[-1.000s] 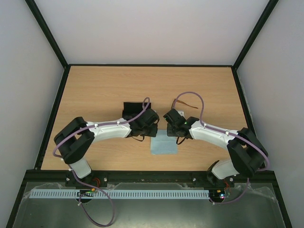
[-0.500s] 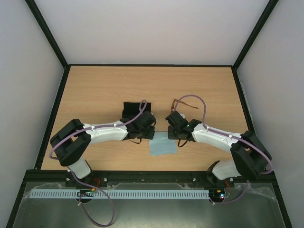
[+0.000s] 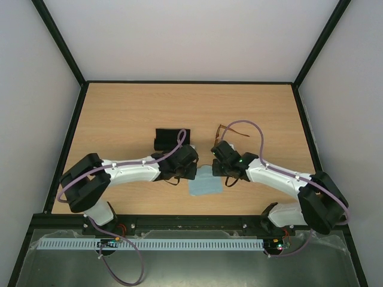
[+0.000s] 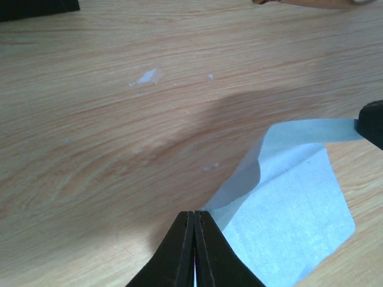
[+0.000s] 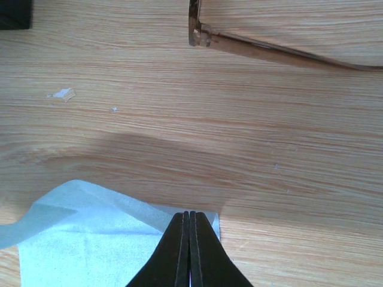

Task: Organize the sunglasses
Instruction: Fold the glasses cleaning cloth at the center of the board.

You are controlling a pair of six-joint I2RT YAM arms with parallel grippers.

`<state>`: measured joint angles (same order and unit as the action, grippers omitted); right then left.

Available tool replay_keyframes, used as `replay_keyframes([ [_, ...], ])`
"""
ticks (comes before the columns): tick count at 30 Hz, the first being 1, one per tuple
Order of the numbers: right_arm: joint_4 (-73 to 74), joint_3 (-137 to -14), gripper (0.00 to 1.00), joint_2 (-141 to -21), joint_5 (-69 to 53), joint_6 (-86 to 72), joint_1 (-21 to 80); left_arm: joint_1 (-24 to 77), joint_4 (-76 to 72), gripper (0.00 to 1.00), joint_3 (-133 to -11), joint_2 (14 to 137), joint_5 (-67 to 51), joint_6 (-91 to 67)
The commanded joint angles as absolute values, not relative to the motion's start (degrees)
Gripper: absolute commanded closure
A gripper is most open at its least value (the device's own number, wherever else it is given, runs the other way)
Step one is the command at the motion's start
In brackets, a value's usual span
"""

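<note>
The sunglasses (image 3: 227, 130) lay flat on the table (image 3: 119, 113), untouched, just beyond the right gripper (image 3: 218, 167) and to the right of the case (image 3: 172, 139). In the right wrist view one slim brown temple arm ran off to the right from the hinge, with bare wood between the sunglasses (image 5: 269, 51) and the cloth (image 5: 90, 251). Both grippers sat low at the far edge of the cloth (image 3: 204, 183), close together and facing each other. The left gripper (image 4: 194, 218) had its fingers pressed fully together, pinching a far corner of the cloth (image 4: 287, 221). The right gripper (image 5: 190, 216) was likewise clamped tight on the other far corner. Between the two, that edge of the cloth rose off the table as a raised fold (its shadow showed on the wood behind), while the near part stayed flat. The case (image 4: 36, 6) stood well clear of the left gripper (image 3: 191, 170), at the view's top corner.
</note>
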<state>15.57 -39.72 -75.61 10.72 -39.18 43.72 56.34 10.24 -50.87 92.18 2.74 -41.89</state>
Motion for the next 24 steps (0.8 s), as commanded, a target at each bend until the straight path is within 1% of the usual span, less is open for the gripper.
replay_keyframes([
  [1,18.7,-38.1,0.99,-73.6,10.5,-39.9,44.6,58.3,11.1,0.98,-49.8,89.8,4.7,-43.6],
  [15,20.8,-35.3,0.99,-68.8,8.9,-42.2,46.1,62.7,9.9,0.98,-46.0,88.1,6.1,-48.2],
  [24,21.4,-33.2,0.99,-68.2,8.4,-44.7,48.6,65.0,9.6,0.98,-44.9,87.5,7.0,-50.0],
])
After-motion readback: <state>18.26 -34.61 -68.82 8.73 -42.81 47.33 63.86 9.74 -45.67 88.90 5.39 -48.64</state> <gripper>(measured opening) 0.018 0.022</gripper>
